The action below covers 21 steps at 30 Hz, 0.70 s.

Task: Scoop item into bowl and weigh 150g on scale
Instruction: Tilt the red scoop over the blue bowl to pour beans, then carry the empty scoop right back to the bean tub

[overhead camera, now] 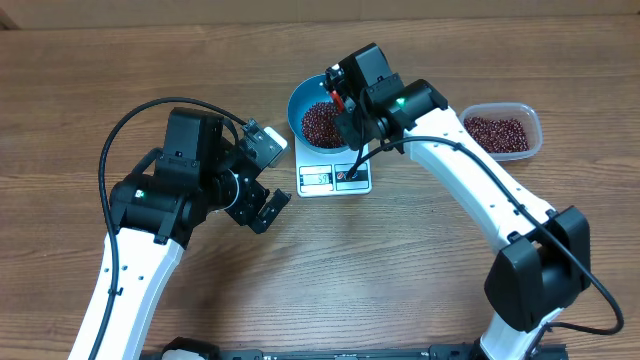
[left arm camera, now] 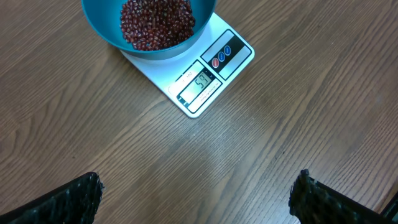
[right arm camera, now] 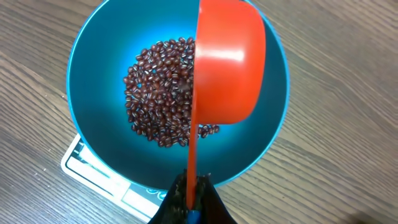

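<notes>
Right end effector (right arm camera: 193, 199) clamps a tipped red scoop (right arm camera: 227, 62) just above beans (right arm camera: 158, 106) in the blue bowl (right arm camera: 93, 68); left end effector (left arm camera: 196, 199) gapes wide.

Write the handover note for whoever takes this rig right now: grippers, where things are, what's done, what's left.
Left gripper: open, empty, hovering over bare table near the scale.
Right gripper: shut on the handle of the red scoop, which is tipped on its side over the bowl.
Bowl sits on the scale with a layer of beans in its bottom.
Clear tub, on the right arm's side of the scale, holds more beans.
Done: several scoops' worth are in the bowl.
Left: read the display, which is not clearly legible here, then probably keep scooping from the tub until the target weight shows.
</notes>
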Motion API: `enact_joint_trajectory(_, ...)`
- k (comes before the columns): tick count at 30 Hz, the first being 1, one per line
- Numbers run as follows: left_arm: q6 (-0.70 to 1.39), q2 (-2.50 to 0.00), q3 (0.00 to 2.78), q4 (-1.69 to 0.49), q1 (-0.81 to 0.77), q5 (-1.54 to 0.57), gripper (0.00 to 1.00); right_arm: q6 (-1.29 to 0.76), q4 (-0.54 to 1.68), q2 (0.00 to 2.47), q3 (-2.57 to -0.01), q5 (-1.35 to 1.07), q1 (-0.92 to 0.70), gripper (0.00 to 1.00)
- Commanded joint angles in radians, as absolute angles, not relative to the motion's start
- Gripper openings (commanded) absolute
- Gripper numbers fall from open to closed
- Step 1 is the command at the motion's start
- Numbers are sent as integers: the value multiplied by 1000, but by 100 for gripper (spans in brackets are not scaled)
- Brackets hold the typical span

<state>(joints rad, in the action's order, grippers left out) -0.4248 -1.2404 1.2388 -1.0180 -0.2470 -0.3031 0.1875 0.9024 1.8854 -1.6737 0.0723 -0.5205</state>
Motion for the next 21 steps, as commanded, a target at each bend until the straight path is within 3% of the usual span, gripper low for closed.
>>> enact_joint_trajectory(1, -426, -1243, 1265, -1017, -242, -304, 100, 192, 903, 1829, -1711, 105, -523, 4)
enact_joint_trajectory(21, -426, -1243, 1265, -1017, -242, -303, 100, 187, 920, 1723, -1710, 93, -520, 4)
